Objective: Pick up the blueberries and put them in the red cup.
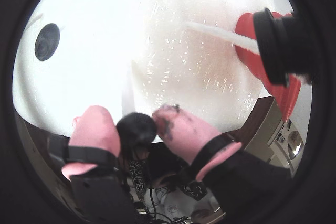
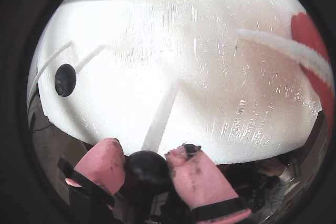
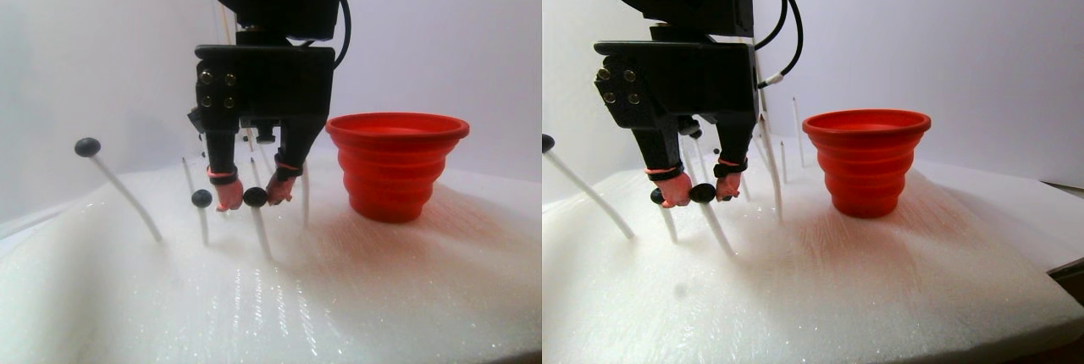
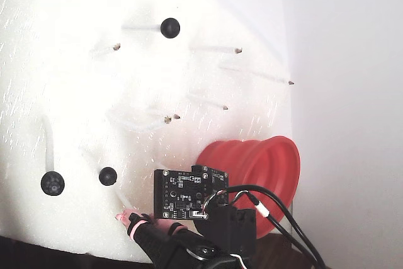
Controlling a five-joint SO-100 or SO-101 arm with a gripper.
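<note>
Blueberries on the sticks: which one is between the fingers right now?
The blueberry on the white stick nearest the red cup, sitting between the pink fingers. The other berries stand clear on their sticks: one just left, one far left, one far back.

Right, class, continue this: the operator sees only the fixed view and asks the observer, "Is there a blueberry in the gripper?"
Observer: Yes. In both wrist views a blueberry sits in the gripper, touched from both sides.
Operator: Is it off its stick?
Observer: No. The stereo pair view shows the white stick running from it down into the foam.
Operator: How high is the cup's rim?
Observer: In the stereo pair view the red cup stands upright, its rim higher than that berry.
</note>
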